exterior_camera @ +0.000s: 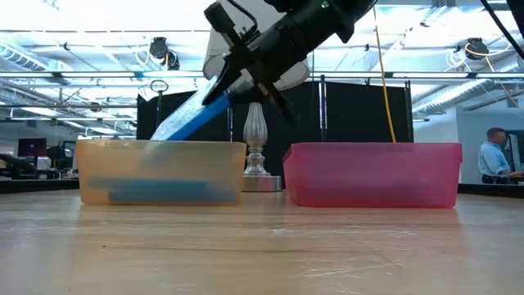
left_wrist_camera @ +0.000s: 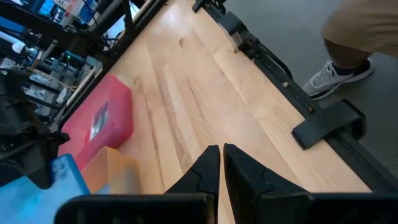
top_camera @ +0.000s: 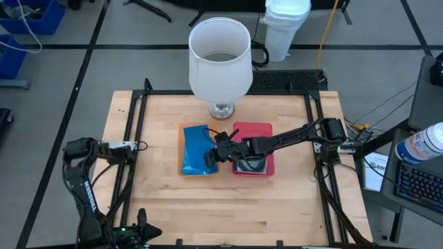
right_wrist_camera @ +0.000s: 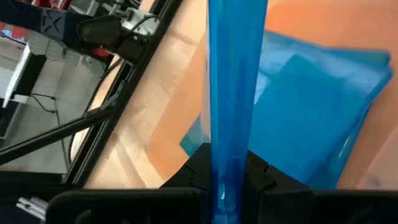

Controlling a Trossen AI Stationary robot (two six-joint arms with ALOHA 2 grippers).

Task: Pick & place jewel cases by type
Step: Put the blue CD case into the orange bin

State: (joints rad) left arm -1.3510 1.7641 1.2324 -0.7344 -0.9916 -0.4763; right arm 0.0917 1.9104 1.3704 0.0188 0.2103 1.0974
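Observation:
An orange tray [top_camera: 185, 135] left of the table's middle holds bright blue jewel cases [right_wrist_camera: 311, 106] lying flat. Beside it on the right, a red tray [top_camera: 252, 129] holds a dark jewel case [top_camera: 250, 164]. My right gripper [top_camera: 219, 153] reaches in from the right and is shut on a blue jewel case [exterior_camera: 192, 119] held above the orange tray [exterior_camera: 160, 172]. My left gripper [left_wrist_camera: 221, 168] stays shut and empty over bare wood near the table's left edge. My right gripper pinches the blue jewel case between its two fingers at the case's upper end [right_wrist_camera: 225, 158]. The fingers come from the table's right, slanting down. The case is lifted clear and tilted, its lower end [exterior_camera: 160, 133] near the height of the orange tray's rim.
A white lamp-like shade [top_camera: 220, 59] on a clear foot [top_camera: 221, 109] stands at the far middle, just behind the trays. Black frame rails [top_camera: 135, 131] run along the table's sides. Bare wood lies in front of the trays. A person's shoe [left_wrist_camera: 336, 74] shows beyond the table's edge.

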